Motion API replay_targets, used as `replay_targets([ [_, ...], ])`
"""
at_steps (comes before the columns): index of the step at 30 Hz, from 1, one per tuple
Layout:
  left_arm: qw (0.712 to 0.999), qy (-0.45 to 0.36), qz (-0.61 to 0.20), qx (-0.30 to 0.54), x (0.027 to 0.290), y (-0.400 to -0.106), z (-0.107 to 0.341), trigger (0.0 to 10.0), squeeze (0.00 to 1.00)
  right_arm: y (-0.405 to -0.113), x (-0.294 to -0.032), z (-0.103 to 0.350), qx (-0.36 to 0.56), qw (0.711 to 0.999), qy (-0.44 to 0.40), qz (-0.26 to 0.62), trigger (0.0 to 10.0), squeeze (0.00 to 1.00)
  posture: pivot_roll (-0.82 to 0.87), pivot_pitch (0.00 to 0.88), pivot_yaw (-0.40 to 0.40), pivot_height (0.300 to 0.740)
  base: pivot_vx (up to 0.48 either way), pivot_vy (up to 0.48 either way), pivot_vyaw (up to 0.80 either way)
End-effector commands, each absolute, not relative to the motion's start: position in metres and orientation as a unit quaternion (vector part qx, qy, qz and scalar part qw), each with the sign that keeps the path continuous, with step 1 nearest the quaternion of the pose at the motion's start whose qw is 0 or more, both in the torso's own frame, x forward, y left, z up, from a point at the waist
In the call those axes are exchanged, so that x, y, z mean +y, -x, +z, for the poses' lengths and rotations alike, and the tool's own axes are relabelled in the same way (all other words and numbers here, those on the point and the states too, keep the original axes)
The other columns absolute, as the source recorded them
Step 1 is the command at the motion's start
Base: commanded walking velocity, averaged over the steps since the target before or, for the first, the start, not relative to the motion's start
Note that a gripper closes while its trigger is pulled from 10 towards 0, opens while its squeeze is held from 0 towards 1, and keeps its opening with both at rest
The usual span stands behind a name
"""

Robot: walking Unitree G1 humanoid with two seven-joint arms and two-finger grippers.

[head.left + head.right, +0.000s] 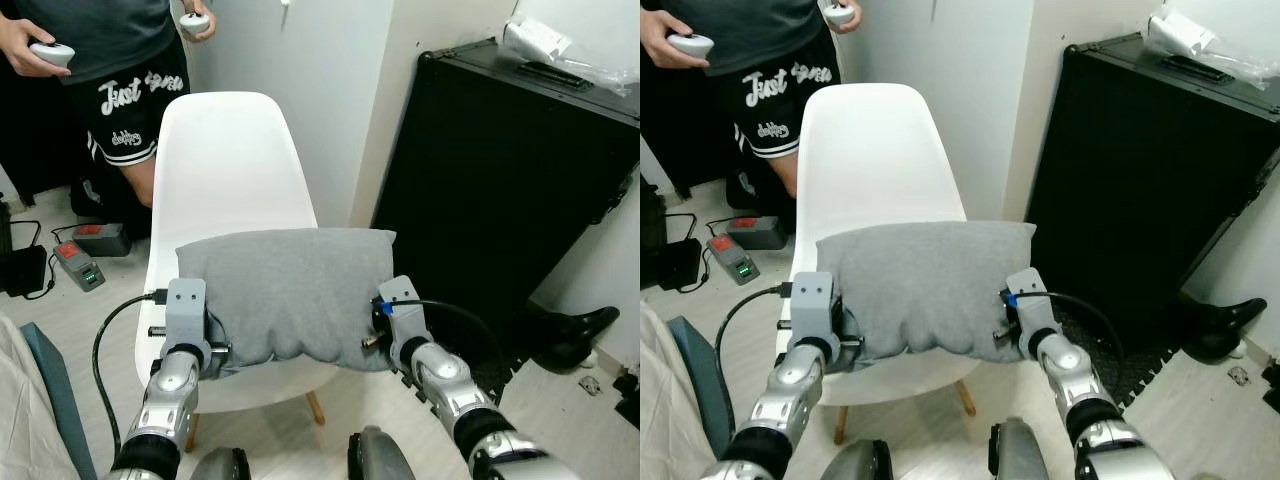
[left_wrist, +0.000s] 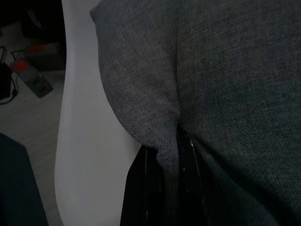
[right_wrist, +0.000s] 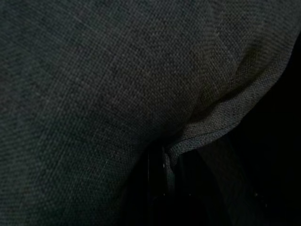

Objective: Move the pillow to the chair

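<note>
My left gripper (image 2: 170, 155) pinches a fold of the grey pillow (image 1: 285, 290) at its left edge, black fingers closed on the cloth. My right gripper (image 3: 164, 162) bites the opposite hem the same way. I hold both ends so the soft pillow hangs level between my pincers and does not sag. Just beyond and beneath them sits the white chair (image 1: 225, 160), its seat under the pillow. Past the chair a person (image 1: 120, 60) stands with controllers.
</note>
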State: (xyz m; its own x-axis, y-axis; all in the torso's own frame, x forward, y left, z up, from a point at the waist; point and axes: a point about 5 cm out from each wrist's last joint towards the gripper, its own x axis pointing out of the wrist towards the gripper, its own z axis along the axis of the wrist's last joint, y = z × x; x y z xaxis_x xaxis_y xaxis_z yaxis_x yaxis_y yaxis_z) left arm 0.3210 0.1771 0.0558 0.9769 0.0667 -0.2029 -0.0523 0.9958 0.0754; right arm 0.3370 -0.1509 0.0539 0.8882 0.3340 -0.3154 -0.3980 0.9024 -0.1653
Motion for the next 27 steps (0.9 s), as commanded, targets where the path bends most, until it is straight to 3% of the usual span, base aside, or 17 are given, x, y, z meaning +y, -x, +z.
replay_targets([
  [1, 0.995, -0.043, 0.008, 0.093, 0.171, -0.328, 0.063, 10.0, 0.0, -0.345, -0.142, 0.065, 0.124, 0.962, 0.123, 0.211, 10.0, 0.0, 0.0, 0.149, -0.068, 0.624, 0.0, 0.0, 0.0],
  [27, 0.995, -0.033, 0.013, 0.091, 0.175, -0.348, 0.077, 10.0, 0.0, -0.361, -0.127, 0.085, 0.117, 0.956, 0.122, 0.239, 10.0, 0.0, -0.02, 0.274, -0.064, 0.624, 0.0, 0.0, 0.0],
])
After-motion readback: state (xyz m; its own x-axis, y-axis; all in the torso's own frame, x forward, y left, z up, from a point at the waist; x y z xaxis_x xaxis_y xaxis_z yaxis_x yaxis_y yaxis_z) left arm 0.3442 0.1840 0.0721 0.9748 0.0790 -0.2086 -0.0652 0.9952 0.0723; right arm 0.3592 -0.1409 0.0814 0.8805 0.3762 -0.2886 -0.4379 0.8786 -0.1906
